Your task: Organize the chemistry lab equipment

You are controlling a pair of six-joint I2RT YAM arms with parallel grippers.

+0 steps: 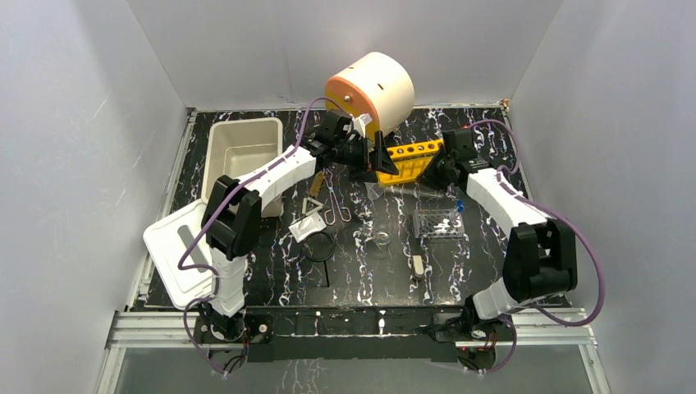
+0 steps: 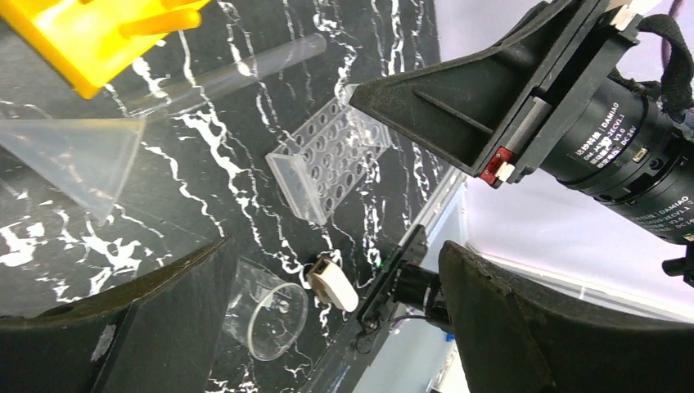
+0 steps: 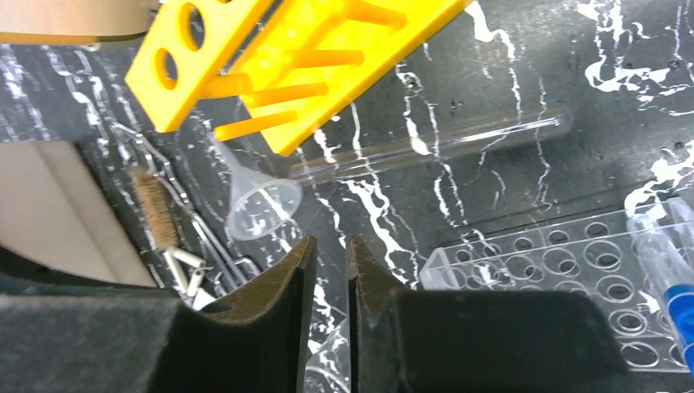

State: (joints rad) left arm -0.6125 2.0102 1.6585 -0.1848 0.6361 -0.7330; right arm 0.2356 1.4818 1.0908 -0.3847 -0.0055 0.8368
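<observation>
The left gripper (image 2: 335,250) is seen wide open and empty beside the yellow rack (image 2: 82,41); the right gripper (image 3: 330,246) is only slightly parted, nothing grasped, near the funnel (image 3: 262,205)

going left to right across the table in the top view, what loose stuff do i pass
white lid → white tub → black ring → beaker → clear rack
</observation>
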